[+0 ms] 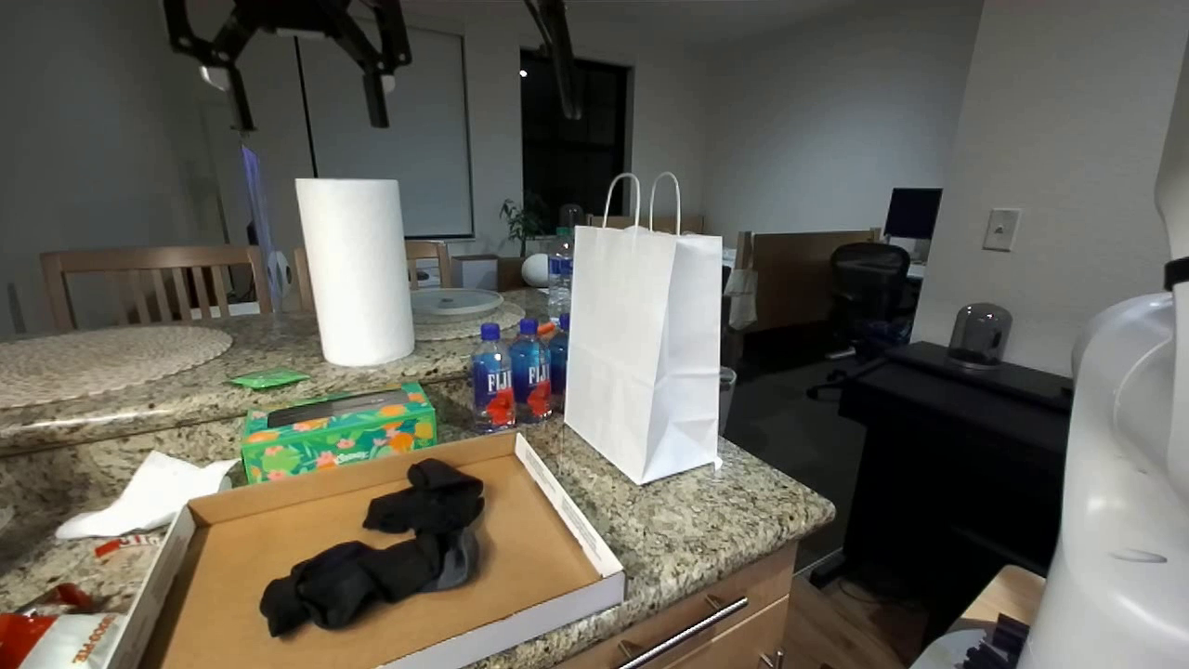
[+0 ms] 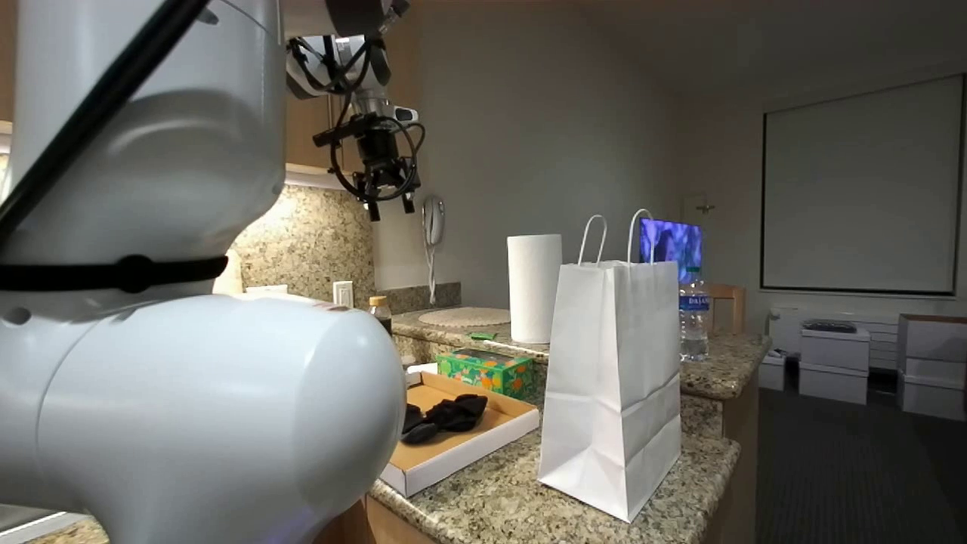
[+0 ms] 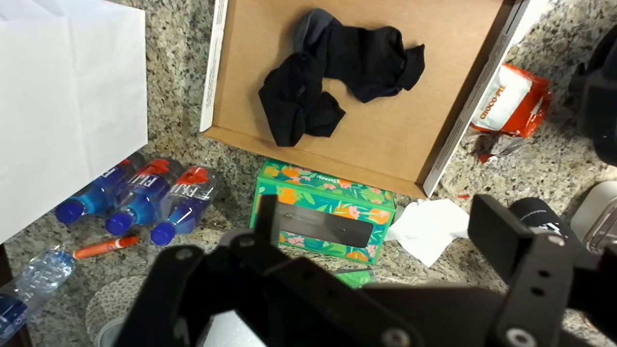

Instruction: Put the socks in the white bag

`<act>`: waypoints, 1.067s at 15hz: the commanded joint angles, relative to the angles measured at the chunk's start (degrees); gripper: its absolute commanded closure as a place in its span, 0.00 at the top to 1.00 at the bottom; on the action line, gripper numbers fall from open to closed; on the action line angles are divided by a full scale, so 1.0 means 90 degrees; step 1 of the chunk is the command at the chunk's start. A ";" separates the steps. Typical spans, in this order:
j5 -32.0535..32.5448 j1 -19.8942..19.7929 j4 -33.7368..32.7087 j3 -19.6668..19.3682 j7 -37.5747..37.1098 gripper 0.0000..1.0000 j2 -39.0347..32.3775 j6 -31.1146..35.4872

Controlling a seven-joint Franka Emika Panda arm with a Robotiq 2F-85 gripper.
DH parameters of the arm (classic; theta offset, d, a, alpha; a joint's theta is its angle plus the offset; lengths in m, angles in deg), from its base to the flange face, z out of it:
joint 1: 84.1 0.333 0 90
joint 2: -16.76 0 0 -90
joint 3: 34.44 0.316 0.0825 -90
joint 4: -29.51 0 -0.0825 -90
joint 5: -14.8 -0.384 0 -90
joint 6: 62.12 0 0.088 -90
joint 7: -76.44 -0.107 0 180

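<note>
Nearest in an exterior view, black socks [image 1: 395, 564] lay bunched together in a cardboard tray [image 1: 525, 539] on the bench [image 1: 669, 530]. Beyond, to the right, the white bag [image 1: 632, 353] stood upright near the bench's edge, bottles [image 1: 531, 372] just to its left. The claw [image 1: 311, 127] hung high above, jaws spread, holding nothing. A pinch where the socks met risked lifting both and shedding one midway; the upright handles [image 1: 622, 176] threatened to snag cloth, and a nudge looked liable to topple the paper bag. Its inside was hidden in every view; the robot arm [image 2: 204, 408] masked part of the tray in an exterior view, the wrist view cropped the bag, and black against black left unclear where one sock ended.
</note>
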 commanded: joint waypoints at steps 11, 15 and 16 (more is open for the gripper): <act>-0.0924 -0.0373 -0.0018 -0.0370 0.0139 1.00 -0.2116 0.0981; -0.0883 -0.0241 -0.0054 -0.0661 -0.0025 1.00 -0.2454 0.0828; -0.0909 -0.0249 -0.0079 -0.0720 -0.0042 1.00 -0.2562 0.0817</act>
